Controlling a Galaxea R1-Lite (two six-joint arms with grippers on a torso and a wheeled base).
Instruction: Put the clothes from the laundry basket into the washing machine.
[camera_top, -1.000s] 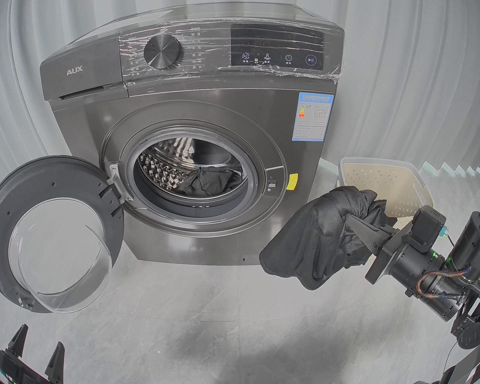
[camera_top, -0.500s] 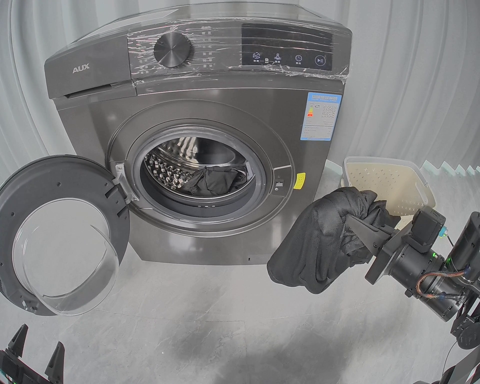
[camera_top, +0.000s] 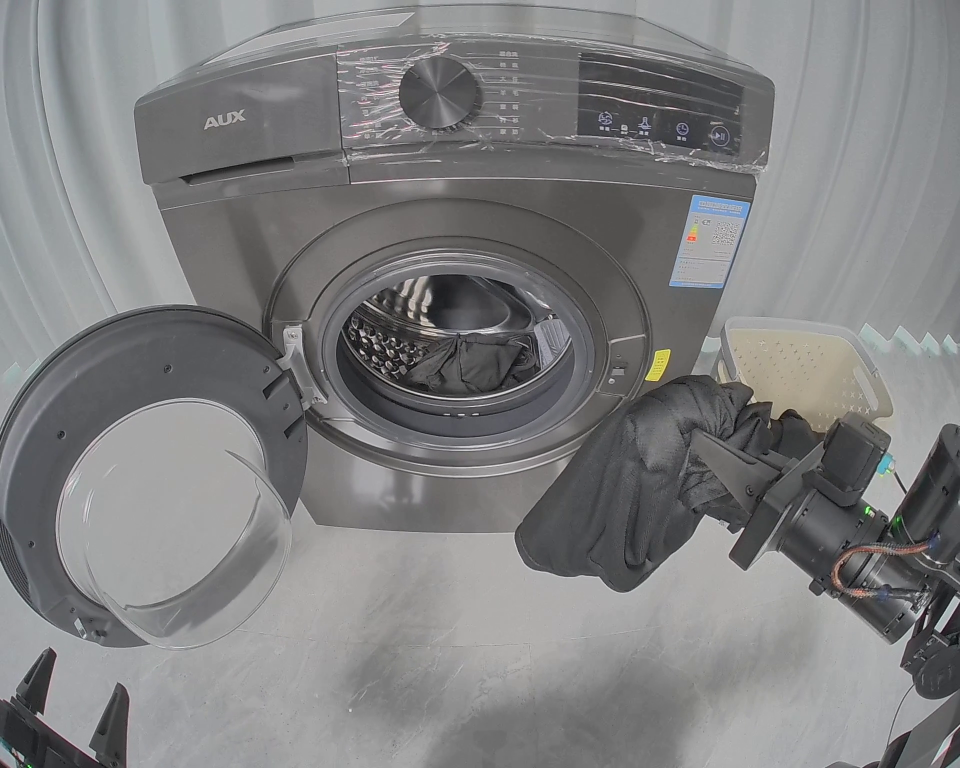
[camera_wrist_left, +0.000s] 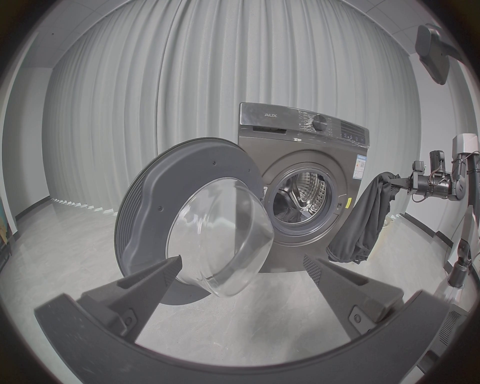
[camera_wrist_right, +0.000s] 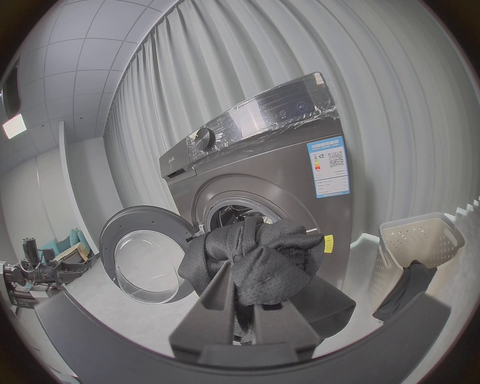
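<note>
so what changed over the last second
The whole head view shifted, so the camera moved: the washing machine now shows further right. Nothing was taken or let go. The right gripper stays shut on the black garment near the laundry basket, the left gripper stays open and low, the door stays open.

Pale pleated curtain (camera_top: 850, 200) all round, glossy grey tiled floor (camera_top: 450, 640), panelled ceiling (camera_wrist_right: 75, 45) — far off, perhaps a teal sofa (camera_wrist_right: 62, 244)

A pale pleated curtain (camera_top: 850, 150) hangs wall to wall ahead of me, above a glossy grey tiled floor (camera_top: 480, 650). Across the room, teal seating (camera_wrist_right: 67, 240) stands beneath a panelled ceiling (camera_wrist_right: 75, 45) with one lit panel (camera_wrist_right: 14, 125).
</note>
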